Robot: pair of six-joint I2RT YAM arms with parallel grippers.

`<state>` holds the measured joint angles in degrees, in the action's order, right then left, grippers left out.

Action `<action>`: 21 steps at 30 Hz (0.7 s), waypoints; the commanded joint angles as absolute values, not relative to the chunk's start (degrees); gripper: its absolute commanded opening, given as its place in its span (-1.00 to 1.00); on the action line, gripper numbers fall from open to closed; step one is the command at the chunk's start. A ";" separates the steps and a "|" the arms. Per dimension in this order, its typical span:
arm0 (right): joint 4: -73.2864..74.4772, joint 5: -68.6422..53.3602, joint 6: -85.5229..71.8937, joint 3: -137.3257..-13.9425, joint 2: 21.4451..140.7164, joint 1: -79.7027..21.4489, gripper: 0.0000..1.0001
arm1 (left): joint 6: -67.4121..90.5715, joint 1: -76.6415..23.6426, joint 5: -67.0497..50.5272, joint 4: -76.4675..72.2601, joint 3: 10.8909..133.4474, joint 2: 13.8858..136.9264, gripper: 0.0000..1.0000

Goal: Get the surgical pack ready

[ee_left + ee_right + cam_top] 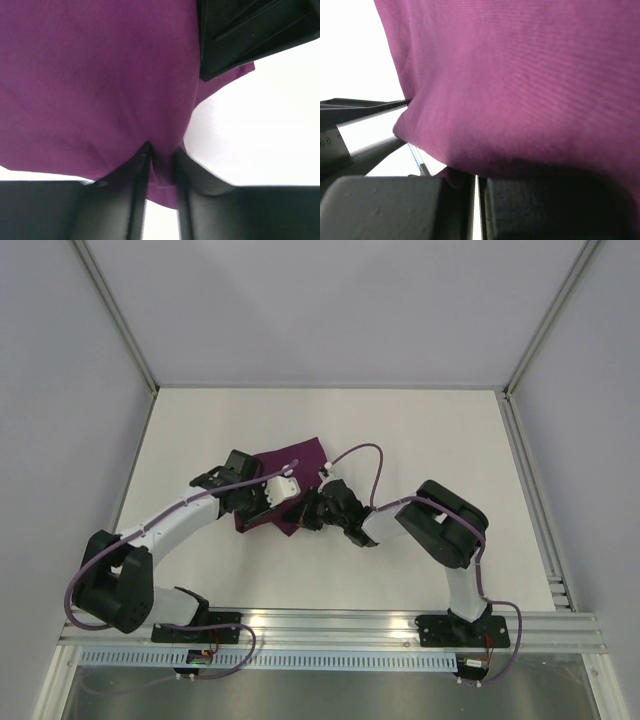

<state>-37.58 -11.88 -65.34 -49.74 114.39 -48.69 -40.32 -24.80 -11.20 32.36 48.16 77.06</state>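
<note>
The deep-purple cloth (297, 460) lies bunched and folded at the middle of the white table (400, 430). My left gripper (287, 502) is closing on a fold at the cloth's near edge. In the left wrist view the cloth (100, 75) is pinched between the fingers of that gripper (161, 162). My right gripper (309, 510) meets the same edge from the right. Its jaws (477, 182) are nearly together under the draped cloth (520, 75), with cloth caught at their tips. The tray, scissors, tweezers, gauze and packets are out of view.
The right gripper's black body (250, 35) shows close by at the top right of the left wrist view. A thin pale edge (415, 155) shows under the cloth; I cannot tell what it is. Metal frame rails (330, 632) run along the near edge.
</note>
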 commanded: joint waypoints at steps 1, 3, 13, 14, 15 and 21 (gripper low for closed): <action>-41.40 -9.93 -65.13 -51.50 113.73 -48.78 -0.99 | -39.64 -25.14 -10.37 31.38 50.88 79.27 -0.42; -41.57 -10.63 -65.21 -52.03 113.99 -48.87 -0.99 | -38.77 -25.14 -10.11 31.46 51.50 79.45 -0.88; -42.19 -10.90 -66.00 -56.86 114.87 -48.78 -0.99 | -37.35 -25.14 -14.85 31.47 53.00 72.78 -1.00; -42.19 -10.72 -66.70 -57.30 115.31 -48.78 -0.99 | -37.27 -25.14 -14.85 31.46 53.17 72.77 -1.00; -42.27 -10.55 -67.67 -57.65 115.75 -48.87 -0.99 | -36.92 -25.14 -15.03 31.46 53.61 73.03 -1.00; -44.56 -8.71 -72.76 -60.64 121.11 -48.78 -0.99 | -35.59 -25.14 -17.75 32.16 55.89 72.86 -1.00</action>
